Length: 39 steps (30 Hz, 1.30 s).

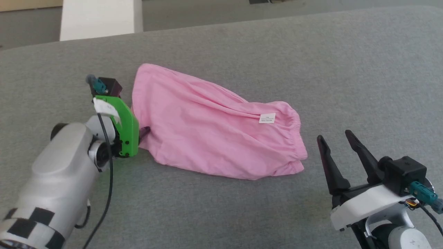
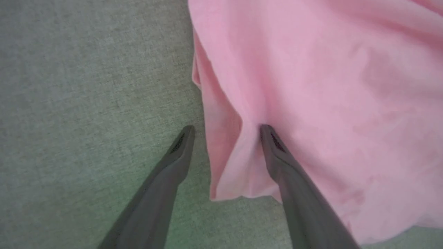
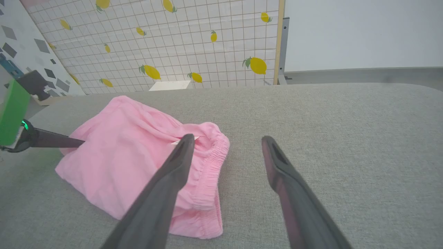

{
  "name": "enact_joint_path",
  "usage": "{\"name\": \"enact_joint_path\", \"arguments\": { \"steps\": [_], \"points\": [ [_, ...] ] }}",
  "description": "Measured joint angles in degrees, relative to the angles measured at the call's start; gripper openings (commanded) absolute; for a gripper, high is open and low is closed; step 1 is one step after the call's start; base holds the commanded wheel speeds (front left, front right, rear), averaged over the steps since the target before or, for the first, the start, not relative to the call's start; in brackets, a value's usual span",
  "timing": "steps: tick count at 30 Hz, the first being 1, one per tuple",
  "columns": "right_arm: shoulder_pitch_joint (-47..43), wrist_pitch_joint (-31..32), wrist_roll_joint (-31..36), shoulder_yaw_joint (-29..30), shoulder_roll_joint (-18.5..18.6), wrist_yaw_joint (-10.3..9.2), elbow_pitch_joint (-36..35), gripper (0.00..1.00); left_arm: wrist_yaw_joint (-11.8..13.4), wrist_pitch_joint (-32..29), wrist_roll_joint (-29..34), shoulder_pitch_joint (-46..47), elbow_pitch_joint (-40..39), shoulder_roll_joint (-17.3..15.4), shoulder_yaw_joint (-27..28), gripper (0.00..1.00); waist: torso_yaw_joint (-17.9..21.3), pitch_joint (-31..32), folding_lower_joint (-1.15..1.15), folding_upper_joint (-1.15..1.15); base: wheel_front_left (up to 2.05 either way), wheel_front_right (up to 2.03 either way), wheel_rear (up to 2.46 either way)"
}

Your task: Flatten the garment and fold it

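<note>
Fingers of the left end effector stand spread open at the left of the head view, astride the left edge of the garment. In the left wrist view one finger lies over the bare grey surface and the other touches pink cloth. The garment lies wrinkled at the centre of the frame. Its white label sits toward the right, near the gathered waistband. At lower right, the right end effector is open, near the waistband but apart from it.
</note>
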<state>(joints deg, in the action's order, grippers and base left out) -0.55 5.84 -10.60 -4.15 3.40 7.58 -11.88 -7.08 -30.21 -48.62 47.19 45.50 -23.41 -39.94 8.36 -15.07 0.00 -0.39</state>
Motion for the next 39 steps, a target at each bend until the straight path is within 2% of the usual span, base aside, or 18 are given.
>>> {"name": "enact_joint_path", "arguments": {
  "steps": [5,6,7,8,12,17,19,24,28,34,39],
  "points": [
    [-0.1,0.3,0.0,-0.3,-0.2,0.0,0.0,1.0,0.0,-7.7,-0.5,2.6,2.0,-0.4,-2.1,0.99,1.7,-1.2,0.0,0.0,0.0,0.0,0.0],
    [-0.1,0.3,0.0,-0.3,-0.2,0.0,0.0,1.0,0.0,-8.5,-0.9,2.8,2.2,-0.4,-2.2,0.63,1.9,-1.3,0.0,0.0,0.0,0.0,0.0],
    [-0.1,0.3,0.0,-0.2,-0.2,0.0,0.0,1.0,0.1,-9.3,-1.0,3.0,2.2,-0.5,-2.5,0.35,2.2,-1.4,0.0,0.0,0.0,0.0,0.0],
    [-0.1,0.3,0.0,-0.2,-0.2,0.0,0.1,1.0,0.1,-9.7,-1.4,3.1,2.2,-0.7,-2.7,0.02,2.4,-1.6,0.0,0.0,0.0,0.0,0.0],
    [-0.1,0.7,0.0,0.0,-0.3,0.0,0.2,1.0,0.1,-9.6,-3.0,2.5,0.8,-0.7,-3.6,0.0,2.9,-1.8,0.0,0.0,0.0,0.0,0.0],
    [-0.3,2.2,-0.4,0.4,-0.3,0.0,0.4,1.0,0.1,-1.6,-2.7,-0.3,-0.6,-0.5,-3.6,0.0,2.2,-1.1,0.0,0.0,0.0,0.0,0.0],
    [-0.6,3.4,-0.7,0.5,-0.3,0.0,0.5,1.0,0.9,1.6,-2.2,-1.4,-1.3,-0.3,-3.5,0.0,1.8,-0.7,0.0,0.0,0.0,0.0,0.0],
    [-0.6,9.7,-3.1,0.0,1.6,0.0,1.6,1.0,3.3,10.1,-0.7,-4.6,-4.9,0.5,-2.6,0.0,0.2,0.3,0.0,0.0,0.0,0.0,0.0],
    [0.1,15.7,-6.0,-1.2,4.3,0.0,3.1,1.0,4.8,14.2,0.2,-7.0,-9.5,0.8,-2.2,0.0,-1.3,0.7,0.0,0.0,0.0,0.0,0.0],
    [5.5,20.8,-9.8,-3.6,7.0,0.0,6.5,1.0,6.7,17.2,0.9,-9.1,-17.6,0.1,-1.9,0.0,-3.6,0.5,0.0,0.0,0.0,0.0,0.0],
    [9.9,26.0,-13.0,-6.5,8.9,0.0,13.0,1.0,8.3,17.7,1.2,-9.8,-23.1,-0.8,-1.8,0.0,-5.2,-0.5,0.0,0.0,0.0,0.0,0.0]
  ]
}}
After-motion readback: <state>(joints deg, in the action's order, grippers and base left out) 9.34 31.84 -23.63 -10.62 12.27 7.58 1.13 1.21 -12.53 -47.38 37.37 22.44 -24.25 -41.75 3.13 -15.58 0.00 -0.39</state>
